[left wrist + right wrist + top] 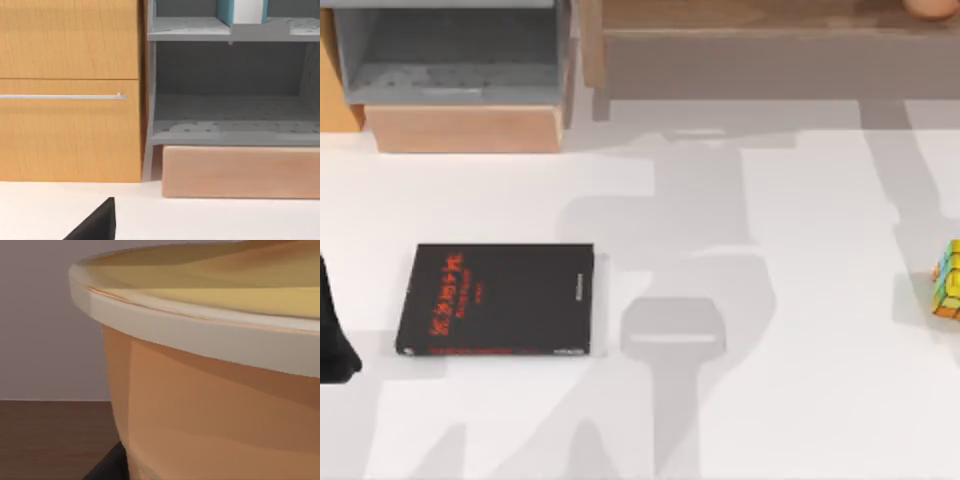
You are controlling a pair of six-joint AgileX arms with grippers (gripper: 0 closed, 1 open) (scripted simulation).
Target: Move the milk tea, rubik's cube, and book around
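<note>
The book (500, 300) lies flat on the white table at centre left, black cover with red characters facing up. The rubik's cube (949, 281) sits at the table's right edge, partly cut off. A sliver of the peach milk tea (932, 7) rests on the long wooden shelf (770, 45) at the back right. In the right wrist view the milk tea (215, 410), a peach cup with a pale rim, stands very close on the dark wood, so my right gripper is right at it. My left arm (334, 335) is parked at the table's left edge, left of the book.
A grey open cabinet (450, 50) on a wooden base (465, 128) stands at the back left, with a wooden drawer front (70, 100) beside it. Arm shadows fall across the middle of the table.
</note>
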